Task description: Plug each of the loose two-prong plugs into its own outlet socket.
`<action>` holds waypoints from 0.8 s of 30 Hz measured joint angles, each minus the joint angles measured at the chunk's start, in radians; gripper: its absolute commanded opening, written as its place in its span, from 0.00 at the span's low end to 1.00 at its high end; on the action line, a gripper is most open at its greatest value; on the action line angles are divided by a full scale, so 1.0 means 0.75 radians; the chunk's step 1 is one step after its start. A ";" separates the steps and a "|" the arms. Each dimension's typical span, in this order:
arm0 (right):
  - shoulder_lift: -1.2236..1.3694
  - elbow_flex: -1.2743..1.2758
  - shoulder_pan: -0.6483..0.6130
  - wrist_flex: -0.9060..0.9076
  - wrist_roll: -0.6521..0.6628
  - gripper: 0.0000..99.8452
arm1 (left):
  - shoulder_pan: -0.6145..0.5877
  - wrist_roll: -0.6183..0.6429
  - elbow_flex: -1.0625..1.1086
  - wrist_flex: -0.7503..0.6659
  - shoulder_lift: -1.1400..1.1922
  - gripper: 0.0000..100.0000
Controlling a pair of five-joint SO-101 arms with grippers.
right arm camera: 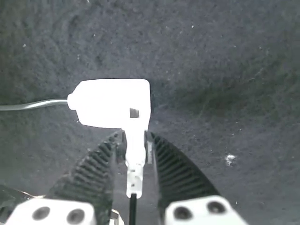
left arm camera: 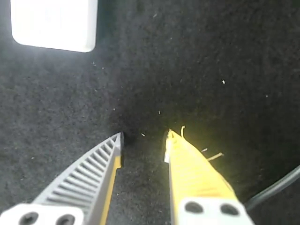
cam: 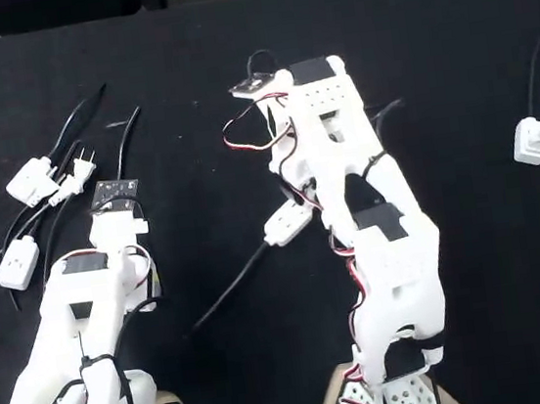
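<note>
Where the high view looks down on the black table (cam: 184,65), the right arm (cam: 373,239) stretches from its base at the near edge out toward the middle of the cloth. The left arm (cam: 77,314) angles from the near left corner toward a cluster of parts on the left side. That cluster holds a first socket (cam: 31,180), a loose plug (cam: 77,176) just beside it with its two prongs bare, and a second socket (cam: 18,262) nearer the arm, all trailing black cords. A lone white piece (cam: 533,140) lies well apart by the right edge. A white socket and its dark cord lie between the two arms, with bare cloth beyond the right arm toward the far edge.

The left gripper (left arm camera: 143,138) hangs low over bare cloth, its fingers spread with nothing between them. A white block (left arm camera: 54,23) sits ahead, apart from the tips, and a black cord (left arm camera: 276,187) crosses beside the yellow finger. The right gripper (right arm camera: 135,138) pinches a narrow white plug (right arm camera: 136,159) (its black cord runs back between the fingers). The plug's front end meets a joined socket (right arm camera: 112,103) lying on the cloth, a thin cable (right arm camera: 33,105) leaving its side. How deep the prongs sit cannot be told.
</note>
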 measured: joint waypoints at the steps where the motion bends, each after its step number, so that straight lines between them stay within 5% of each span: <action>1: -0.010 0.000 0.000 0.000 0.000 0.01 | 0.000 0.000 0.000 0.000 0.000 0.17; 11: -0.297 0.076 0.002 0.000 0.076 0.01 | 0.000 0.000 0.000 0.000 0.000 0.17; 24: -0.211 0.180 -0.008 0.000 0.217 0.01 | 0.000 0.000 0.000 0.000 0.000 0.17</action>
